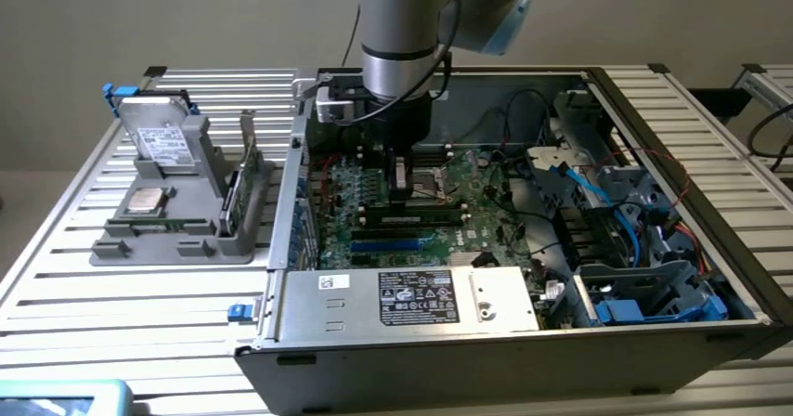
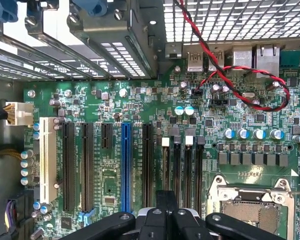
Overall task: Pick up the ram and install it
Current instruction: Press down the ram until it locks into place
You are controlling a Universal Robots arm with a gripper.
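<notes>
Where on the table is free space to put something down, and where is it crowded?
Bare slatted table lies in front of the grey holder, beside the computer case. Inside the case it is crowded: cables, drive cages, and the hand over the motherboard.

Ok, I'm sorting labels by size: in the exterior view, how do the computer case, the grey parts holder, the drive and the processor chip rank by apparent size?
1. computer case, by far the largest
2. grey parts holder
3. drive, propped in the holder
4. processor chip, the smallest

The gaps are clear, so nearness to the camera does not change the order.
</notes>
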